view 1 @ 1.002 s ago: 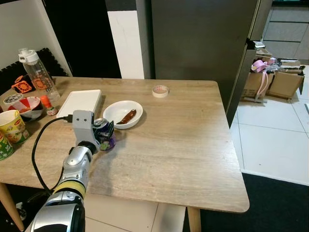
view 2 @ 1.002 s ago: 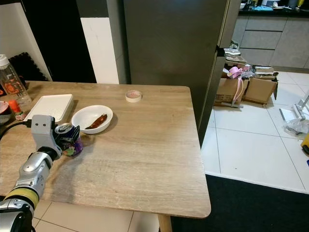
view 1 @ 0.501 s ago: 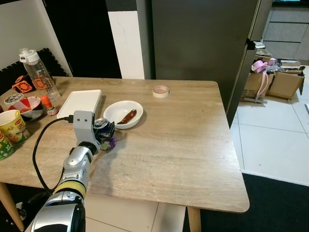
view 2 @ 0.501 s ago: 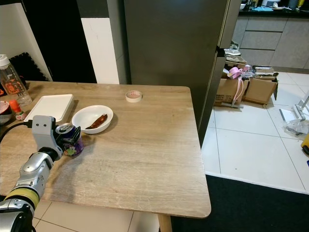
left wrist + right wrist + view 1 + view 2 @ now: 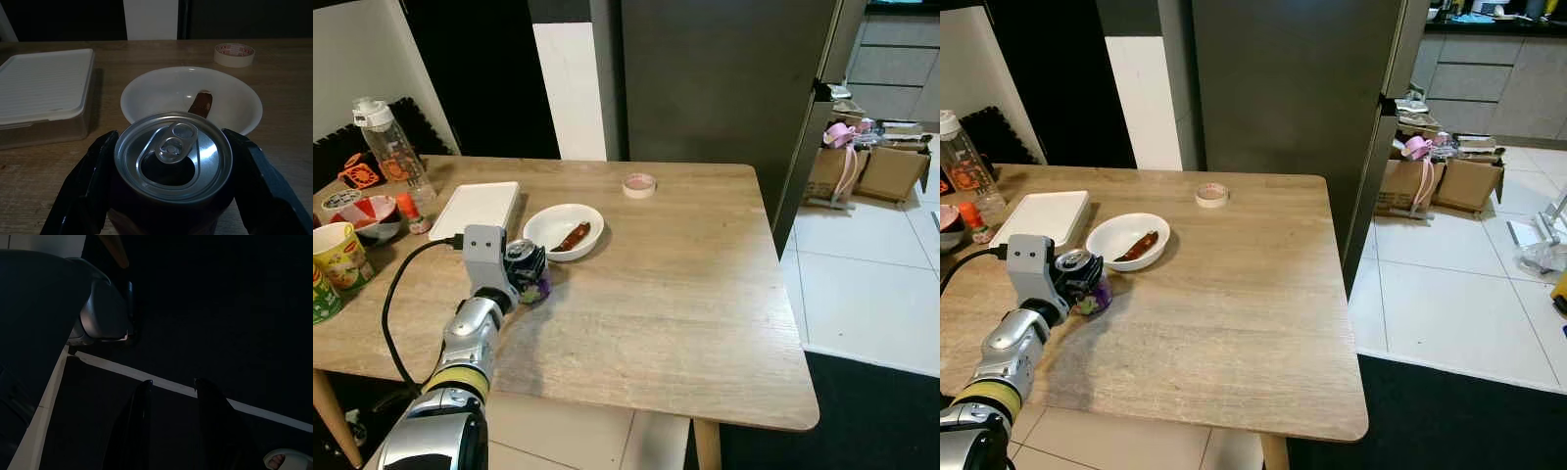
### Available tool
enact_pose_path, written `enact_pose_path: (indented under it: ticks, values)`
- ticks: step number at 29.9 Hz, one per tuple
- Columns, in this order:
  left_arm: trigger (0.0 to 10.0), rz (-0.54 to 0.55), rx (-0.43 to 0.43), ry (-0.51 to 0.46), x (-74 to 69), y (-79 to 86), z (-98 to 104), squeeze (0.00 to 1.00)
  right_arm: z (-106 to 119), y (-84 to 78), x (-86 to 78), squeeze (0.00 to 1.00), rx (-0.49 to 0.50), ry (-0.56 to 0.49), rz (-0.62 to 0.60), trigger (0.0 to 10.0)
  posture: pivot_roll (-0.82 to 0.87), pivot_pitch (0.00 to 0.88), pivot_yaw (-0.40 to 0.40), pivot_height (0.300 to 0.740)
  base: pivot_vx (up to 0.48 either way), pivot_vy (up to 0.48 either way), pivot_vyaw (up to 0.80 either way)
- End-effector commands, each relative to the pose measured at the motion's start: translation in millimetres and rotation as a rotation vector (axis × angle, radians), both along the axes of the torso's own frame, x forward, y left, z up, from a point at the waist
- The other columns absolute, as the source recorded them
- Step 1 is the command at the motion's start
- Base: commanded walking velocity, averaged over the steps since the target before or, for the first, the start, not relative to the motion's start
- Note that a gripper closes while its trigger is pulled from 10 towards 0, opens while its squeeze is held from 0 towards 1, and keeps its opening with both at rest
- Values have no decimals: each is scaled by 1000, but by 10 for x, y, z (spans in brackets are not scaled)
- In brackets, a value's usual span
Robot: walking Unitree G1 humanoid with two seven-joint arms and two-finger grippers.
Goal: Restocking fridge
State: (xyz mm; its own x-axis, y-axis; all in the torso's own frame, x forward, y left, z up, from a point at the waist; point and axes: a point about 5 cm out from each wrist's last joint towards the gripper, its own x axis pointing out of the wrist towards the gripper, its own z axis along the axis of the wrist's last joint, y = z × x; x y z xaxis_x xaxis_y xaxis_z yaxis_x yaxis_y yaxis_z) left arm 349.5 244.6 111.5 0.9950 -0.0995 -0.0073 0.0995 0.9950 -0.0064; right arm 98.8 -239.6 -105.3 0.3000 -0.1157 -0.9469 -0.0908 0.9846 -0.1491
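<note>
One upright can [image 5: 173, 169], top upward, between left gripper [image 5: 171, 196] fingers [image 5: 85, 188].

Evenly lit and sharp in both eye views, with soft shadows on the table [image 5: 685, 294]. Dimmer at the left wrist, glare on the can [image 5: 173, 156] top toward 3 o'clock. Very dark, almost unreadable, at the right wrist.

A pale wooden table [image 5: 685, 294] filled the foreground. A tall dark grey fridge [image 5: 724, 88] stood at 12 o'clock, closed, beside a white wall panel [image 5: 570, 88]. White floor tiles [image 5: 862, 284] ran off at 3 o'clock, toward cardboard boxes [image 5: 867, 166]. A dark mat [image 5: 871, 421] lay at 5 o'clock.
</note>
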Motion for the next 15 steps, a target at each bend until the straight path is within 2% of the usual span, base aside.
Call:
enact_pose_path:
  ticks: [1, 2, 4, 5, 6, 9, 10, 12, 13, 15]
  values:
    - [10000, 18, -20, 18, -20, 25, -42, 0, 2, 16, 23, 0, 8, -6, -2, 10000, -104, 0, 19, 740, 0, 0, 0]
    - [10000, 18, -20, 18, -20, 25, -42, 0, 2, 16, 23, 0, 8, -6, -2, 10000, -104, 0, 19, 740, 0, 0, 0]
    - [10000, 65, -32, -26, -12, 130, 54, 0, 2, 16, 23, 0, 9, -6, -2, 10000, -103, 0, 18, 740, 0, 0, 0]
    - [10000, 65, -32, -26, -12, 130, 54, 0, 2, 16, 23, 0, 9, -6, -2, 10000, -103, 0, 18, 740, 0, 0, 0]
    - [10000, 105, -35, -58, -15, 223, 128, 0, 2, 18, 24, 0, 10, -6, -2, 10000, -103, 0, 18, 740, 0, 0, 0]
    - [10000, 138, -29, -76, -25, 299, 172, 0, 1, 22, 25, 0, 11, -6, -3, 10000, -103, 0, 18, 740, 0, 0, 0]
    - [10000, 215, -14, -93, -70, 458, 217, 0, -2, 33, 23, 0, 13, -5, -2, 10000, -98, 0, 24, 740, 0, 0, 0]
    - [10000, 269, -4, -101, -106, 567, 243, 0, -4, 40, 23, 0, 15, -4, -2, 10000, -98, 0, 24, 740, 0, 0, 0]
    - [10000, 269, -4, -101, -106, 567, 243, 0, -4, 40, 23, 0, 15, -4, -2, 10000, -98, 0, 24, 740, 0, 0, 0]
    - [10000, 365, -20, -129, -197, 782, 293, 0, -7, 49, 21, 0, 17, -3, -2, 10000, -97, 0, 29, 740, 0, 0, 0]
